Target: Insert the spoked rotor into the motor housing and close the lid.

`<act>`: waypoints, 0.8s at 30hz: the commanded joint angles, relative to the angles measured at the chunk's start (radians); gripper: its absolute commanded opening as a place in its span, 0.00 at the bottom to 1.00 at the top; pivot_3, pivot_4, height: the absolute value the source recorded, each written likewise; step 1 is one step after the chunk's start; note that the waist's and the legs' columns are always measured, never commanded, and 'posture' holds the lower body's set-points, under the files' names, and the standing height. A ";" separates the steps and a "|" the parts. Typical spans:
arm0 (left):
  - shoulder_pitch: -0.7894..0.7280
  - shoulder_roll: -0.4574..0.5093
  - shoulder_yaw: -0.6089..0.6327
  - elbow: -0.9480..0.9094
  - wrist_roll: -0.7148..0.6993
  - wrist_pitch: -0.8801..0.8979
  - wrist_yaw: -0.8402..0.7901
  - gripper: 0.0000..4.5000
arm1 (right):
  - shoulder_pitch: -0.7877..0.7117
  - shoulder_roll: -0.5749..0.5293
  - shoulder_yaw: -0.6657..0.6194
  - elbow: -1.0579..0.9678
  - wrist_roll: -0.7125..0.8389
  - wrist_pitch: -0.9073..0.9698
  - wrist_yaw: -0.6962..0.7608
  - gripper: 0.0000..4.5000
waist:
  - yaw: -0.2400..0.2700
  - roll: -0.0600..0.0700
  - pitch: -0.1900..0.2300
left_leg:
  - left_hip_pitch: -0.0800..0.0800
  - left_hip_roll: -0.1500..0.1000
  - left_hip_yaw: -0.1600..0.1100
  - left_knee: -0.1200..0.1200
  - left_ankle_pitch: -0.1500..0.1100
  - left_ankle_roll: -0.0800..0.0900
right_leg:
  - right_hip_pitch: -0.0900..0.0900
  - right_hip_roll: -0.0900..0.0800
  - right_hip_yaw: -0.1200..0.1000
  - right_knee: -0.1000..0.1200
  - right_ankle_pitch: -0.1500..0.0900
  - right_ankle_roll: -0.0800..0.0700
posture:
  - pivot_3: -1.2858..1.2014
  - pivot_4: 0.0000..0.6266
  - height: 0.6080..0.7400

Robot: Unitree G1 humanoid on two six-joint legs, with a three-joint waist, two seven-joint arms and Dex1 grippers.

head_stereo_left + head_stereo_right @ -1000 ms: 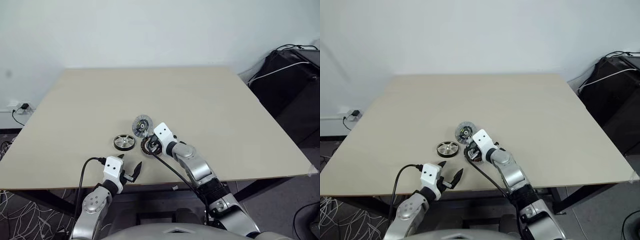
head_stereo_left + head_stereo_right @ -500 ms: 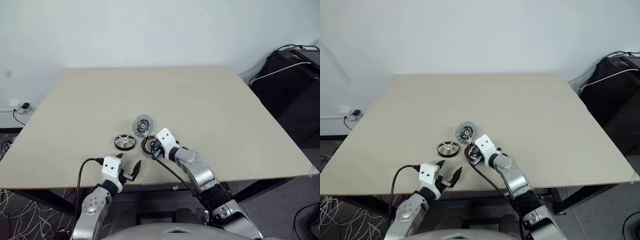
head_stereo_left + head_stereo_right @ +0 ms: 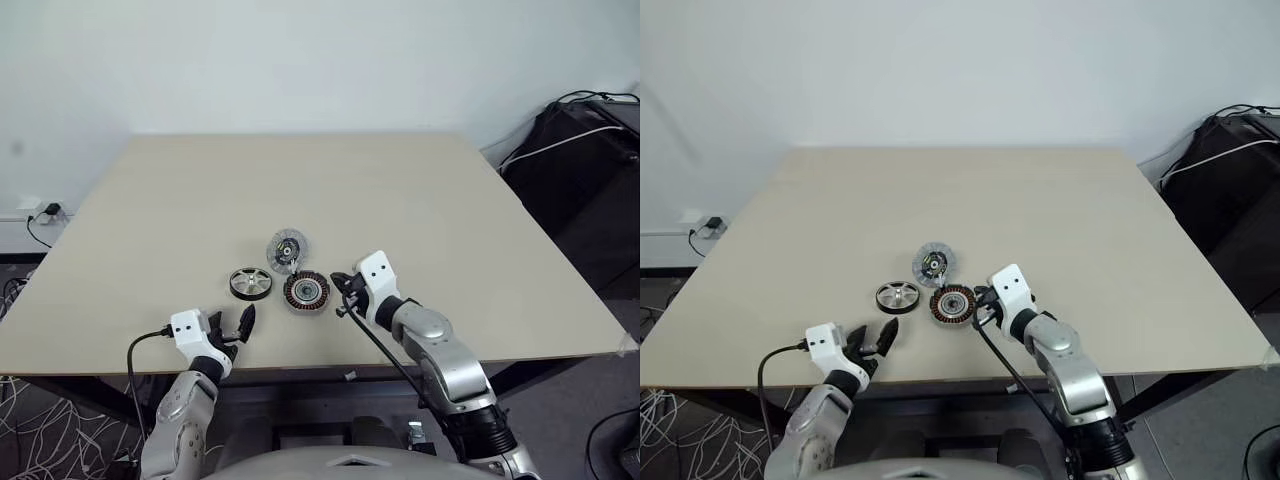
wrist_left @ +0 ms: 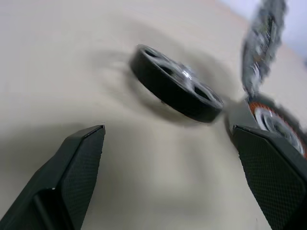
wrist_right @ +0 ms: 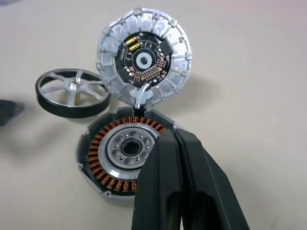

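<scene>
Beige tabletop (image 3: pixel 420 200) is filling the middle of my head-camera frame, sitting against a plain pale wall. I'm seeing the spoked rotor (image 3: pixel 249 283) lying flat at lower centre-left of the frame, black rim down on the wood, silver spokes facing up. Just right of it, the motor housing (image 3: pixel 306 292) is lying open-side up with its ring of copper windings showing around a silver centre; nothing is sitting inside it. The lid (image 3: pixel 286 249) is standing tilted up at the housing's far edge, and in the right wrist view it appears joined to the housing by a small white hinge piece, its inner face showing a round circuit board.

My right gripper (image 3: pixel 343 286) is hovering just right of the housing with its two black fingers (image 5: pixel 192 158) pressed together, holding nothing. My left gripper (image 3: pixel 243 324) is sitting near the table's front edge, below the rotor, with its jaws spread wide and empty; its wrist camera is looking across at the rotor's rim.

Further out, black bags and a white cable (image 3: pixel 560 140) are crowding the right edge of the frame, and a wall socket with a plug (image 3: pixel 45 213) is sitting at the left edge.
</scene>
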 commanded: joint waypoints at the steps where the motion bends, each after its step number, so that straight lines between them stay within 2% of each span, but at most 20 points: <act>1: -0.036 -0.011 0.028 -0.044 -0.069 0.035 -0.009 1.00 | 0.009 -0.006 -0.020 -0.067 0.022 0.016 -0.013 0.01 | 0.000 -0.001 0.000 | 0.000 0.000 0.000 0.000 0.000 0.000 | 0.000 0.000 0.000 0.000 0.000 0.000 | 0.52 0.00 1.00; 11: -0.129 -0.056 0.086 0.004 -0.193 0.137 0.009 1.00 | 0.027 0.001 -0.017 -0.093 0.037 0.035 -0.039 0.01 | 0.000 -0.005 0.003 | 0.000 -0.001 0.000 0.000 0.000 0.000 | 0.001 0.000 0.000 -0.002 0.003 -0.004 | 0.52 0.00 1.00; 17: -0.181 -0.084 0.113 0.051 -0.220 0.181 0.047 1.00 | 0.024 -0.003 -0.023 -0.095 0.043 0.036 -0.045 0.01 | 0.001 -0.005 0.003 | 0.000 -0.002 0.000 0.000 0.001 0.002 | 0.001 0.001 0.000 -0.002 0.003 -0.004 | 0.52 0.00 1.00; 20: -0.199 -0.093 0.122 0.080 -0.219 0.195 0.073 0.88 | 0.027 -0.003 -0.023 -0.096 0.043 0.035 -0.051 0.00 | 0.002 -0.005 0.003 | 0.000 -0.002 0.000 0.000 0.001 0.002 | 0.001 0.001 0.000 -0.003 0.003 -0.004 | 0.52 0.00 1.00; 24: -0.210 -0.098 0.127 0.104 -0.219 0.208 0.098 0.58 | 0.031 -0.004 -0.023 -0.098 0.044 0.034 -0.060 0.00 | 0.003 -0.006 0.003 | 0.000 -0.002 0.000 0.000 0.001 0.002 | 0.001 0.001 0.000 -0.003 0.004 -0.004 | 0.52 0.00 1.00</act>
